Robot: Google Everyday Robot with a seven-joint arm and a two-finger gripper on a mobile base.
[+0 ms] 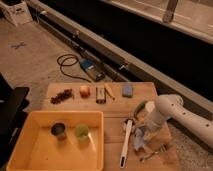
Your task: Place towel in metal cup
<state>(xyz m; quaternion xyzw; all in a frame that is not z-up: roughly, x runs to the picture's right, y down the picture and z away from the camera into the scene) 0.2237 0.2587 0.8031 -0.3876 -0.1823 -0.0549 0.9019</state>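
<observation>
One high view, perhaps head-mounted, angled down over the wooden table [116, 111], hand [141, 134] at lower right

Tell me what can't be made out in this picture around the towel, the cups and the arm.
Camera view, the only one:
1. The towel: partly hidden by the gripper, which is low over it on the right of the table; its full shape is unclear.
2. The metal cup in the yellow bin: its inside is too dark to see.
3. The arm: cut off by the right edge.
4. A thin item beside the towel: too small to identify.
</observation>
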